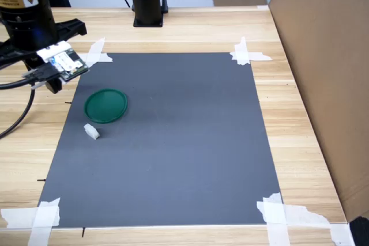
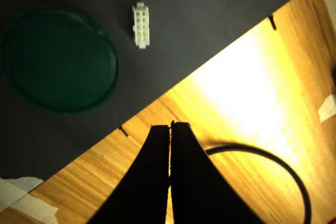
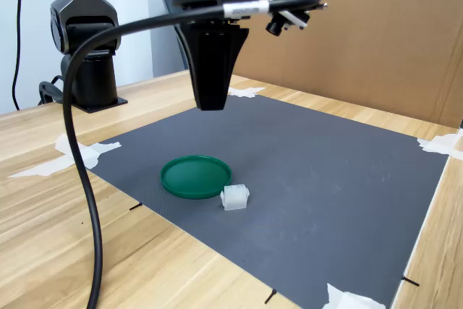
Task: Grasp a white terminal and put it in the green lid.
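- The gripper (image 2: pixel 170 127) has its two black, wedge-shaped fingers (image 2: pixel 152 182) pressed together with nothing between them. It hangs high above the table — in the second exterior view the tapered jaws (image 3: pixel 211 70) end well above the green lid (image 3: pixel 196 176).
- In the wrist view the fingertips sit over bare wood just off the mat's edge, well apart from the lid.
- Progress, as I judge it: nothing of the task is done yet. The grasp, the carry and the drop into the lid all remain, and the fingers would need to part before any descent.
- The white terminal (image 1: pixel 91 131) lies on the mat just beside the green lid (image 1: pixel 106 105), not inside it. A narrow gap separates them in the first exterior view, though I cannot tell from the second.
- Seen by the wrist camera, the terminal (image 2: pixel 140 24) is a small, angular, oblong block of matte white plastic with a grid of square sockets on its face.
- The lid (image 2: pixel 59 59) is a flat round disc of dark-green plastic with a thin raised rim, smooth and faintly glossy — empty.
- Both rest on a dull dark-grey mat (image 1: pixel 184 142), taped at its corners with white tape (image 1: pixel 248 55) onto a pale wood-grain table (image 1: pixel 300 136).
- A black cable (image 3: pixel 83 200) loops down from the arm on the side of the lid away from the terminal.
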{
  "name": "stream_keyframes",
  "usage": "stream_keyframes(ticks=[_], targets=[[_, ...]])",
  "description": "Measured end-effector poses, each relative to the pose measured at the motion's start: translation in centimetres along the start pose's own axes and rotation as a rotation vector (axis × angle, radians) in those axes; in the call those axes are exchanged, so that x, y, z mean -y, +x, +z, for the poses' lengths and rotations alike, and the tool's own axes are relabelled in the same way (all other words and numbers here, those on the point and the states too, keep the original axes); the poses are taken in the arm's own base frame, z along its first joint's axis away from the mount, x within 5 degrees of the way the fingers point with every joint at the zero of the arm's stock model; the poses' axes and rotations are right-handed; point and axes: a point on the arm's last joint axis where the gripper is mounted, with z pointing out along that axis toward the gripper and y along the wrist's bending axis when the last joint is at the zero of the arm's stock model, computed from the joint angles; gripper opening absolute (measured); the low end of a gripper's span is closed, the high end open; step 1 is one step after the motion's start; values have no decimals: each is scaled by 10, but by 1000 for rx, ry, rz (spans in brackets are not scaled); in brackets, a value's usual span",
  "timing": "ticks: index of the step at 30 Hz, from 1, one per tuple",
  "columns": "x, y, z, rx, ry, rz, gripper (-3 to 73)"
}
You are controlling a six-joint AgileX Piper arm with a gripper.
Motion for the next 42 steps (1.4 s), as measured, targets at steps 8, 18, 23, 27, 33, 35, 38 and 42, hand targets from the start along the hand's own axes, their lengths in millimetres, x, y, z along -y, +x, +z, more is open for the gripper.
stream_keyframes(ticks=[8,18,23,27,33,35,38,42], targets=[[0,-12,21,-22,-25,-26,120],[-9,-16,35,14,-97,-48,514],[-15,-17,42,32,-119,-72,549],[-12,-19,42,46,-85,-22,550],[-9,-19,46,38,-67,87,550],[-10,-19,49,33,-78,91,550],[-10,-20,61,14,-95,80,550],[-9,-20,68,1,-97,27,550]])
